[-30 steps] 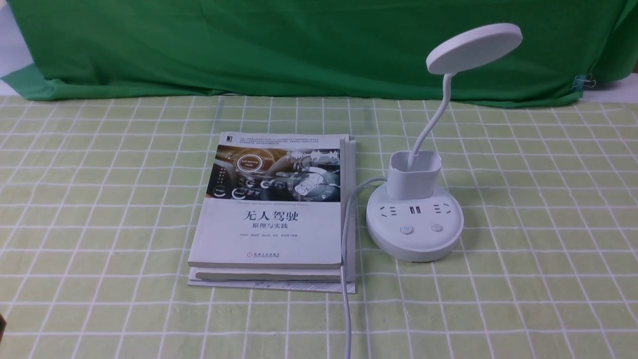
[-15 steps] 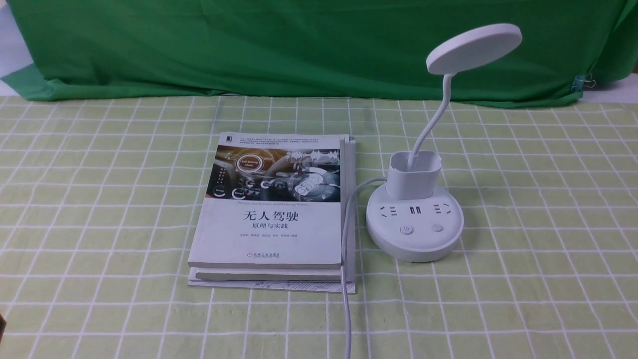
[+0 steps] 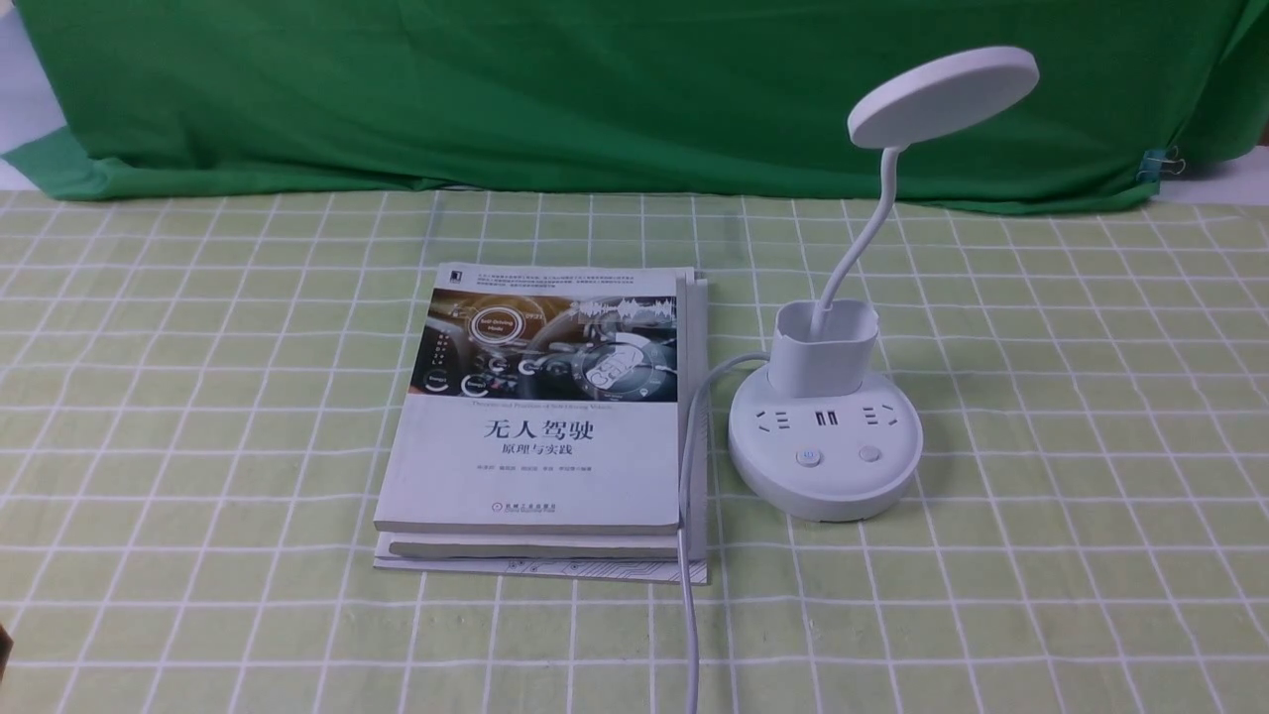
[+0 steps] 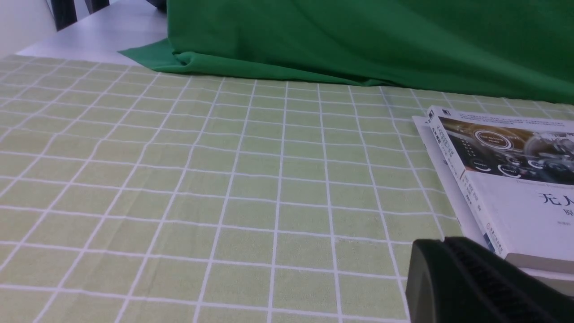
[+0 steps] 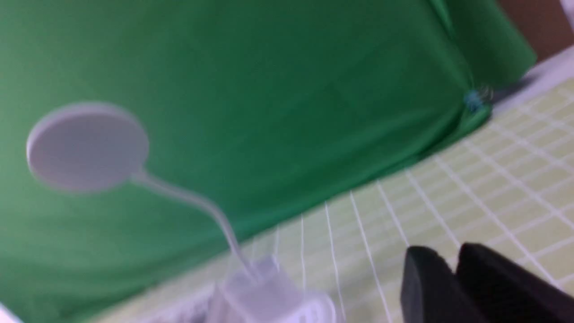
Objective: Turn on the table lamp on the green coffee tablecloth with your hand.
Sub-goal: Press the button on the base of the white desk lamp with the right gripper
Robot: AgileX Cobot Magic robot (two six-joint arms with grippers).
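Our table lamp point(image 3: 823, 352) stood upright and seemingly unlit on the checked tablecloth point(image 3: 198, 397), just right of a book point(image 3: 540, 446). Its two buttons point(image 3: 809, 457) faced us on the base's near edge, where a fingertip could press down from our side. Our right gripper point(image 5: 450, 260), fingers still partly open and closing on nothing as suits a poke, hung well apart from the lamp; our left gripper point(image 4: 475, 278) showed too little to tell its state.

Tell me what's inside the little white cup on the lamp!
Only the bendy neck of the table lamp goes down into the cup. Nothing else pokes above the rim. Its front wall hides the bottom, so something small could be there.
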